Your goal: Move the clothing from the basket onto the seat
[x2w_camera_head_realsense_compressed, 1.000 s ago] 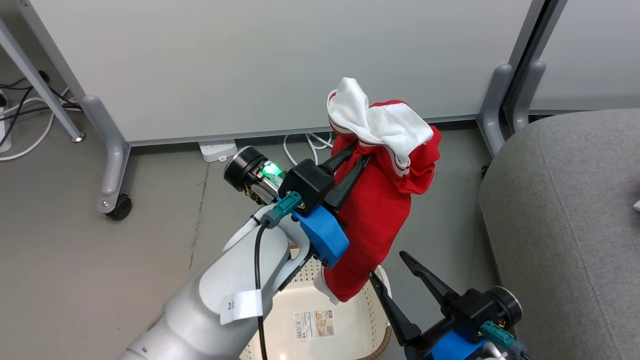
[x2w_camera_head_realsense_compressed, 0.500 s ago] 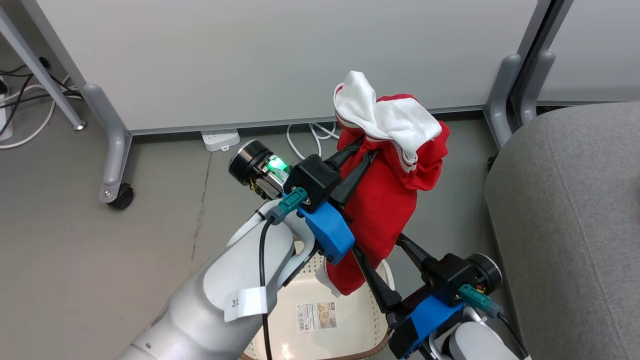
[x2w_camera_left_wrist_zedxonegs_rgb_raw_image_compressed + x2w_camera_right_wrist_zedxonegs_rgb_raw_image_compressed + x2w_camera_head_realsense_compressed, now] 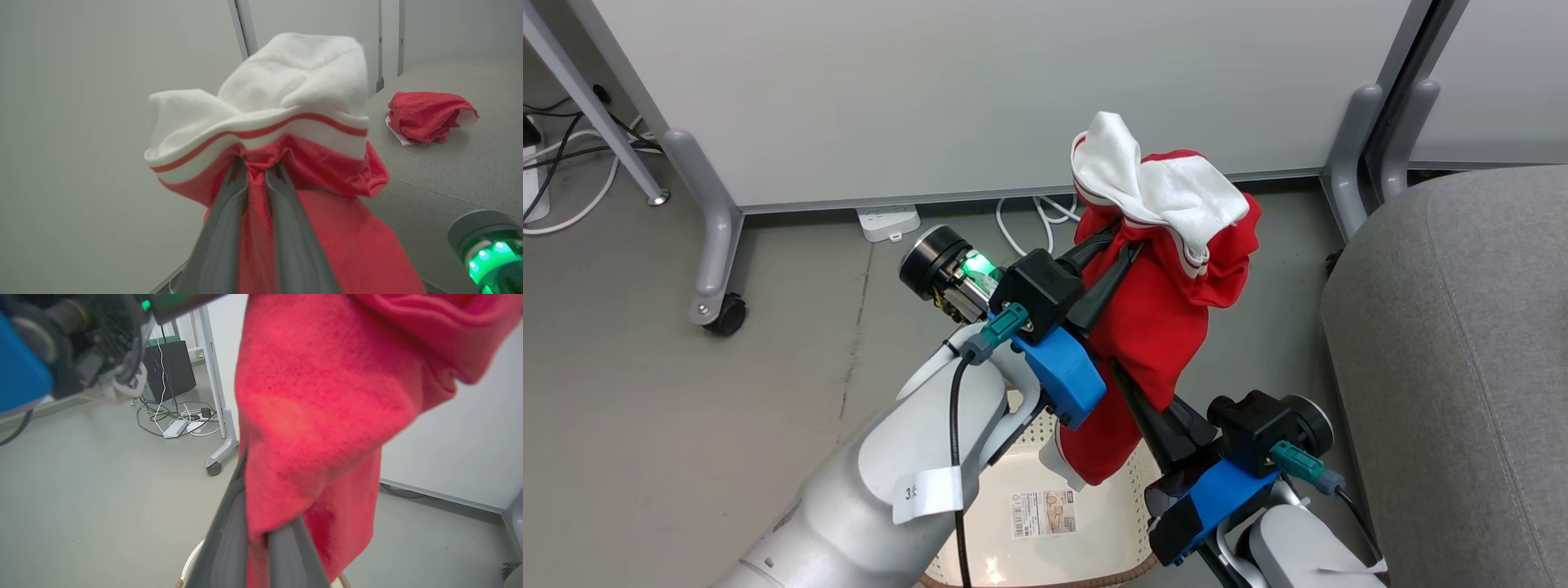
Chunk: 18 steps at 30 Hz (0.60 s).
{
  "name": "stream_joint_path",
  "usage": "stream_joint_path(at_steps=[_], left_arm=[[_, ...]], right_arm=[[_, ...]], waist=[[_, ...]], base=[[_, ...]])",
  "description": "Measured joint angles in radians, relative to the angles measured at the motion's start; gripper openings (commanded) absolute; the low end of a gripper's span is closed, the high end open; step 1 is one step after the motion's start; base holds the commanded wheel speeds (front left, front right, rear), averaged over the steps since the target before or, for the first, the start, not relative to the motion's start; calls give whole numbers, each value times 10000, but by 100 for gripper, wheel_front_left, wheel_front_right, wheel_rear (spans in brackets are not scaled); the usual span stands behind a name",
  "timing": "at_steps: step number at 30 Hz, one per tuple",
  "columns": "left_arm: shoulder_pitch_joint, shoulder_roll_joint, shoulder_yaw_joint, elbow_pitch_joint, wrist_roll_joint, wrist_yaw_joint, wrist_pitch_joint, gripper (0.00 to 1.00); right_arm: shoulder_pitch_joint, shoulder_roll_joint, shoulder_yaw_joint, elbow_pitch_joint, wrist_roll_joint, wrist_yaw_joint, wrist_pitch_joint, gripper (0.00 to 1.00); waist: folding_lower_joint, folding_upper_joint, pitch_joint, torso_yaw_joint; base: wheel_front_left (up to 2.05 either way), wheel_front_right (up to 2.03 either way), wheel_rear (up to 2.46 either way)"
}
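Red fabric with a white striped band, the clothing (image 3: 1152,327) hangs in the air above the basket (image 3: 1094,531), its lowest fold dangling over the basket's back part. The left gripper (image 3: 1119,241) is clamped on the bunched cloth just under the white band. The change is in the right gripper (image 3: 1125,382). A second ago it stood wide open beside the basket's right rim, apart from the cloth. It has now swung up and pinched shut on the garment's lower part, with red fabric caught between its fingers. The piece is therefore held at top and bottom, which I judge readies it to be handed over from the left gripper to the right. A second red garment (image 3: 429,116) already lies crumpled on the seat, well in from its edge. What shows of the basket's floor bears a label (image 3: 1045,513) and no cloth, so this may be the last piece.
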State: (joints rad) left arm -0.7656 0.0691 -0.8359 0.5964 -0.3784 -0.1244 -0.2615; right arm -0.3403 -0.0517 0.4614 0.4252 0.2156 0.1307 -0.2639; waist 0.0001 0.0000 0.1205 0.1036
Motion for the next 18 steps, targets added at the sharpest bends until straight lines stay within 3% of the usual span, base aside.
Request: stream_joint_path(at_steps=[18], left_arm=[[50,-27,102,2,105,-15,0,0]], right_arm=[[2,2,42,17,-54,0,0,0]], waist=[[0,0,-56,6]], base=[[0,0,0]])
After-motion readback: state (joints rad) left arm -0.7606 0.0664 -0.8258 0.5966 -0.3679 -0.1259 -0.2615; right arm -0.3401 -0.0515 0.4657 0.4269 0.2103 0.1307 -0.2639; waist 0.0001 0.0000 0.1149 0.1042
